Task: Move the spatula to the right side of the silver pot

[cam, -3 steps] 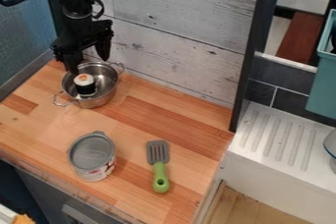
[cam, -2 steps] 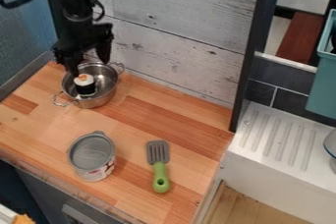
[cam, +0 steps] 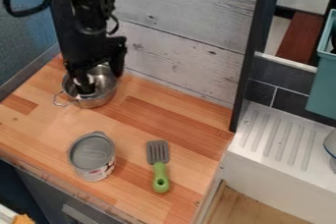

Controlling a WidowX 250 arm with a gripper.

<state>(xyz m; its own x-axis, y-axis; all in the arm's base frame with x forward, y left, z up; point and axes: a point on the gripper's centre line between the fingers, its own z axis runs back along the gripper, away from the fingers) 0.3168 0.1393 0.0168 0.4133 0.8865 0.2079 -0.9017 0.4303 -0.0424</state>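
Can (cam: 92, 155): upright on wooden counter (cam: 141, 117), grey top facing up. Whitewashed plank wall (cam: 187, 26) stands behind counter; textured blue wall (cam: 26, 41) at left. Dark post (cam: 248, 66) at plank wall's right end. White ridged drainboard (cam: 275, 142) at right; teal bin (cam: 322, 93) above it, cut by view edge.

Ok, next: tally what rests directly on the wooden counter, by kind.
Round silver metal pot: 1
Slotted grey spatula with green handle: 1
Cylindrical can with grey top: 1
Total: 3
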